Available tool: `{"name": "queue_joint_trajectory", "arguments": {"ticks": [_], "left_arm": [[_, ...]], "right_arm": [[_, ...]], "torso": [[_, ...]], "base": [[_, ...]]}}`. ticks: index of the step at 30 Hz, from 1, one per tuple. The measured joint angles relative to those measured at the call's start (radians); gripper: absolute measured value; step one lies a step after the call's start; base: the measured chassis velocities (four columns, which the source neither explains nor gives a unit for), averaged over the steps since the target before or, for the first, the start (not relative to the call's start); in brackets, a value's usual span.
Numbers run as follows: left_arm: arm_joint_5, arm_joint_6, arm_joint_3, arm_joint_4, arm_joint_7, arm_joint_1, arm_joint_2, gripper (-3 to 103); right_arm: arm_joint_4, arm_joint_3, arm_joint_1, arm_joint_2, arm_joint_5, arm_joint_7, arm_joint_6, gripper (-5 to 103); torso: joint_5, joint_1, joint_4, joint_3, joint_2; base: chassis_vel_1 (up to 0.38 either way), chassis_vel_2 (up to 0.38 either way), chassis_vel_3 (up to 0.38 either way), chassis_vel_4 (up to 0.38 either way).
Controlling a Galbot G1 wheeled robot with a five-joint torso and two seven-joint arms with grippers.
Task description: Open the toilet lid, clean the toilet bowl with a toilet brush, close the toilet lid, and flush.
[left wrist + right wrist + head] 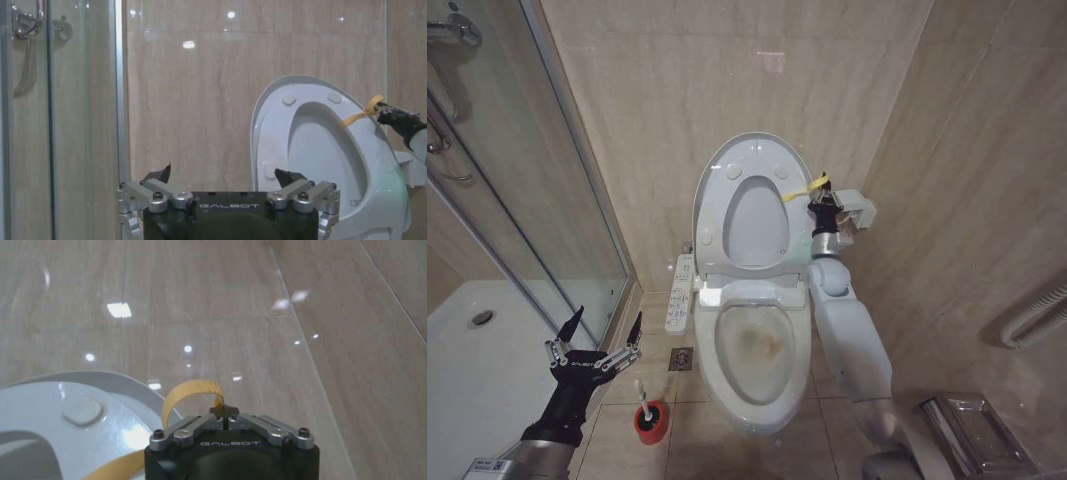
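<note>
I have the toilet lid [727, 165] upright, my right hand [825, 197] pinching its yellow tag [799, 190]. Left hand [595, 335] spread wide, toilet brush [641, 397] just below it; scrubbing, closing, flushing remain.

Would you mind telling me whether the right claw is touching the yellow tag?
Touching. In the right wrist view the right claw is shut on the yellow tag, whose loop rises straight out of its tips.

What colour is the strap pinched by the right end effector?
Yellow strap, pinched by the right end effector; clearest in the right wrist view.
</note>
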Motion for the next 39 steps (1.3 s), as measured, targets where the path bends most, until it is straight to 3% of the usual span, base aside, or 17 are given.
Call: {"name": "queue_joint_trajectory", "arguments": {"ticks": [16, 18, 19, 26, 27, 33, 34, 39], "left_arm": [[0.0, 0.0, 0.0, 0.0, 0.0, 0.0, 0.0, 100], [0.0, 0.0, 0.0, 0.0, 0.0, 0.0, 0.0, 100], [0.0, 0.0, 0.0, 0.0, 0.0, 0.0, 0.0, 100], [0.0, 0.0, 0.0, 0.0, 0.0, 0.0, 0.0, 100], [0.0, 0.0, 0.0, 0.0, 0.0, 0.0, 0.0, 100], [0.0, 0.0, 0.0, 0.0, 0.0, 0.0, 0.0, 100], [0.0, 0.0, 0.0, 0.0, 0.0, 0.0, 0.0, 100], [0.0, 0.0, 0.0, 0.0, 0.0, 0.0, 0.0, 100]], "right_arm": [[-0.045, -0.061, 0.082, -0.067, -0.006, 0.046, -0.063, 0], [0.024, -0.073, 0.027, -0.098, 0.035, 0.058, -0.1, 0], [0.057, -0.077, 0.003, -0.114, 0.049, 0.063, -0.11, 7], [0.255, -0.077, -0.14, -0.219, 0.127, 0.065, -0.157, 7], [0.308, -0.067, -0.185, -0.246, 0.146, 0.065, -0.168, 33], [0.534, 0.0, -0.438, -0.311, 0.212, 0.063, -0.212, 33], [0.56, 0.01, -0.472, -0.314, 0.216, 0.063, -0.214, 60], [0.687, 0.052, -0.646, -0.314, 0.242, 0.063, -0.223, 60]], "torso": [[0.0, 0.0, 0.0007, 0.0, 0.0], [0.0001, 0.0, 0.0001, 0.0, 0.0], [0.0002, 0.0, 0.0, 0.0, 0.0], [0.0004, 0.0, -0.0001, 0.0, 0.0], [0.0, 0.0, -0.0001, 0.0, 0.0], [0.0003, 0.0, -0.0001, 0.0, 0.0], [0.0003, 0.0, -0.0001, 0.0, 0.0], [0.0002, 0.0, 0.0, 0.0, 0.0]], "base": [[0.0, 0.0, 0.0, 0.0], [0.0, 0.0, 0.0, 0.0], [0.0, 0.0, 0.0, 0.0], [0.0, 0.0, 0.0, 0.0], [0.0, 0.0, 0.0, 0.0], [0.0, 0.0, 0.0, 0.0], [0.0, 0.0, 0.0, 0.0], [0.0, 0.0, 0.0, 0.0]]}}
